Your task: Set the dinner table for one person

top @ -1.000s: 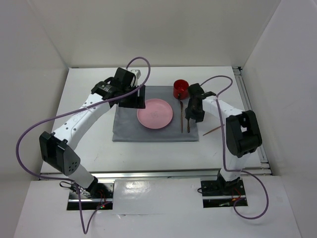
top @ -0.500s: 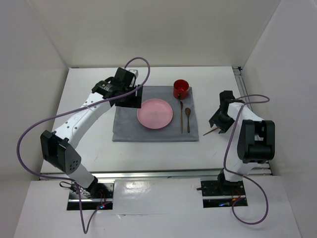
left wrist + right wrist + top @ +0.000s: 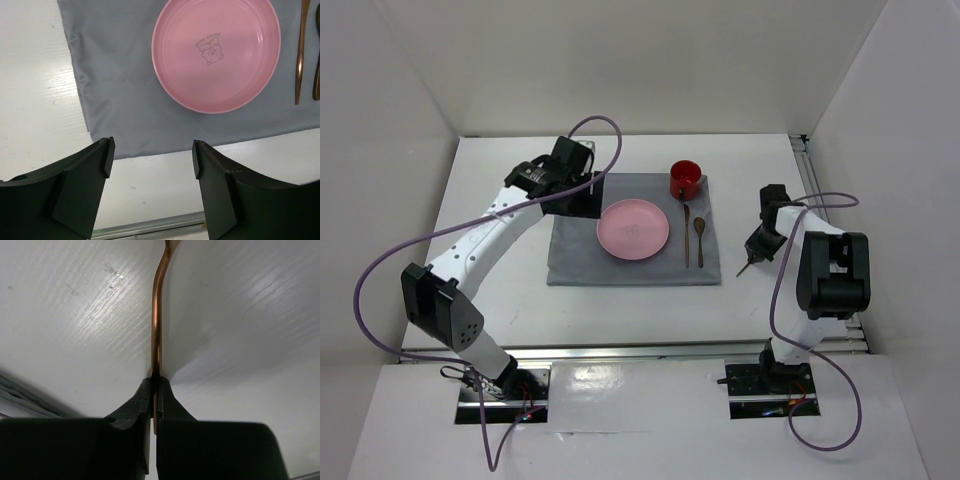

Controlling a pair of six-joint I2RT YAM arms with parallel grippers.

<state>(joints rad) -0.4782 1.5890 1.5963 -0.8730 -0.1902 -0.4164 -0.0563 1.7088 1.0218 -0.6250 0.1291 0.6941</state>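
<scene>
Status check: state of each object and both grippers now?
left gripper: open, empty, above the grey cloth's left side.
right gripper: shut on the copper utensil.
copper utensil: gripped at one end, off the cloth.
pink plate: empty, flat on the cloth.
red cup: upright, at the cloth's far right corner.
spoon: lying on the cloth, right of the plate.
grey cloth: spread flat.
</scene>
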